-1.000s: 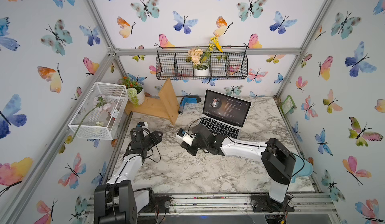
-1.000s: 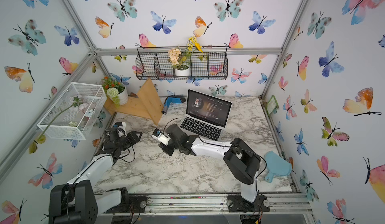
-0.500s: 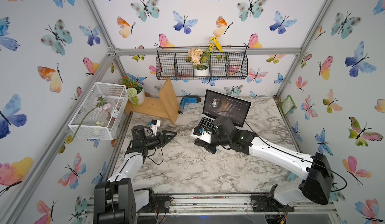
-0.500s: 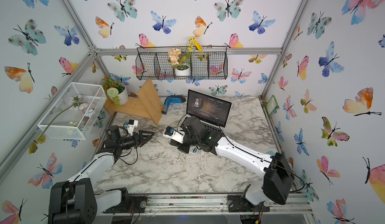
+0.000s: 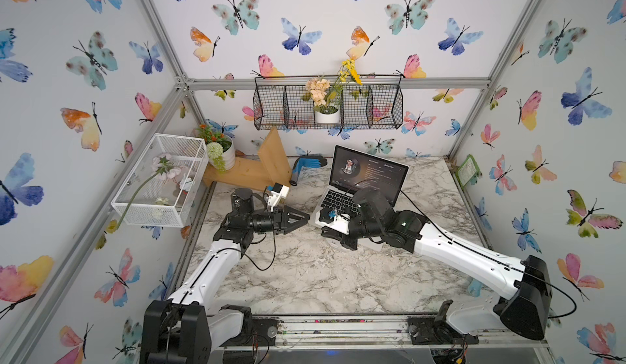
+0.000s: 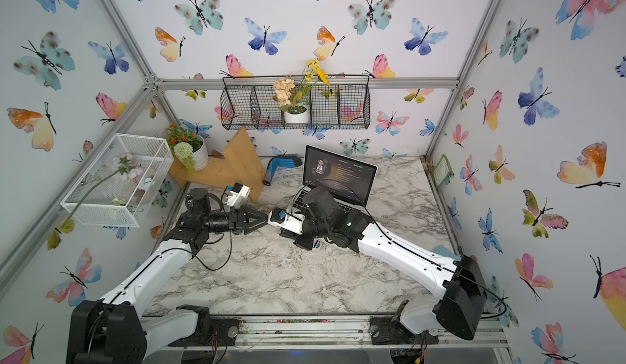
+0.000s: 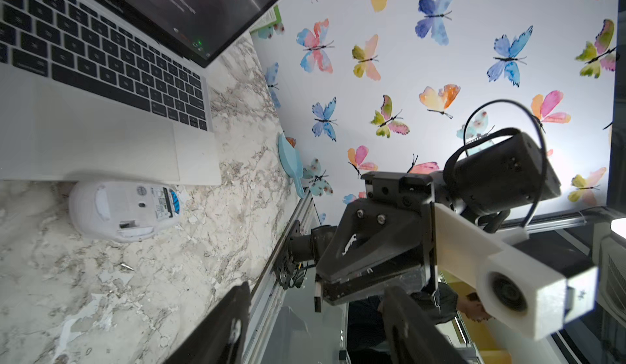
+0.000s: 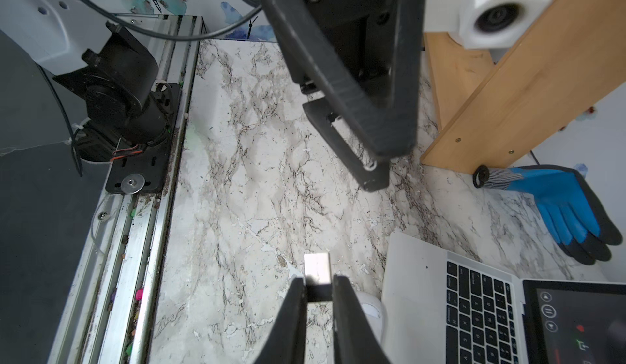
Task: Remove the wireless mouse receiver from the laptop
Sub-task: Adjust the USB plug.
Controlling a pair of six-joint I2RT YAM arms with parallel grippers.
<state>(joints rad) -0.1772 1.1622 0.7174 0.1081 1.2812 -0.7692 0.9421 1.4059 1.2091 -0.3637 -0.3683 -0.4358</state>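
Right wrist view | we pinch the receiver (image 8: 316, 268) in the right gripper (image 8: 316, 289), clear of the laptop (image 8: 415, 277) | in a top view, left gripper (image 5: 299, 222) spread opposite (likely awaiting handover)

You have one laptop (image 5: 367, 174), one mouse (image 7: 125, 209), one receiver (image 8: 316, 269), one glove (image 8: 562, 206) and one stand (image 5: 244, 174). Grippers: two, the left gripper (image 5: 305, 218) and the right gripper (image 8: 318, 279). Baskets: two, a black basket (image 5: 271, 111) upper centre and a white basket (image 5: 152, 215) at left. Pots: two, a pot (image 5: 327, 116) upper centre and a pot (image 5: 232, 159) centre left.
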